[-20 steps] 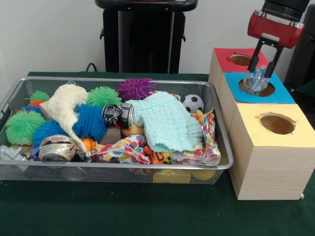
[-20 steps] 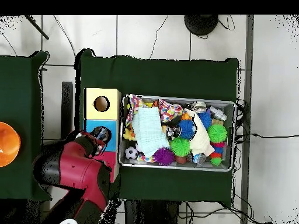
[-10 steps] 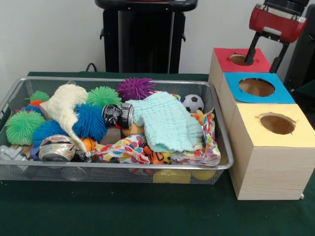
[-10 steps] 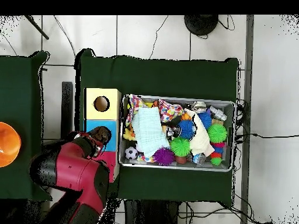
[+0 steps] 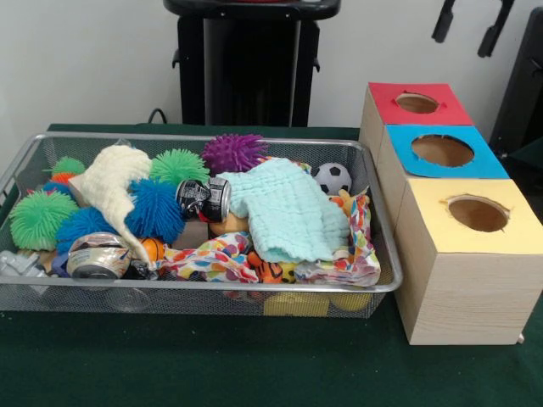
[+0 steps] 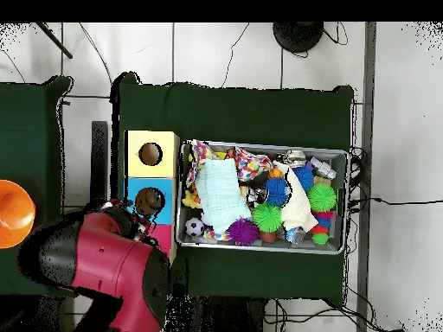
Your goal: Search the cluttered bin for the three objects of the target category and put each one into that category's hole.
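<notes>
front view first: we see the pincer [image 5: 469, 22] high at the top right, only its two black fingertips [image 5: 443, 21] showing, spread apart with nothing between them, above the far end of the row of boxes. below it, the red box [image 5: 407, 106] sits farthest, the blue box [image 5: 445, 153] in the middle, the yellow box [image 5: 475, 229] nearest, each with a round hole on top. to the left the wire bin [image 5: 195, 297] is packed: a pale green cloth [image 5: 288, 208] near the middle, a purple spiky ball [image 5: 233, 153] at the far side, a soccer ball [image 5: 333, 177] far right, a dark can [image 5: 204, 199] in the centre, a silver can [image 5: 96, 256] near left, blue and green spiky balls around them. which category is the target we cannot tell from here.

overhead view now: the red arm [image 6: 108, 268] bulks over the lower left, covering most of the red box, while the bin [image 6: 342, 156] lies right of the boxes on the green surface [image 6: 234, 108].

we judge this an empty-handed gap between placings; the next move calls for swinging back over the bin and picking another target item clear of the clutter.
</notes>
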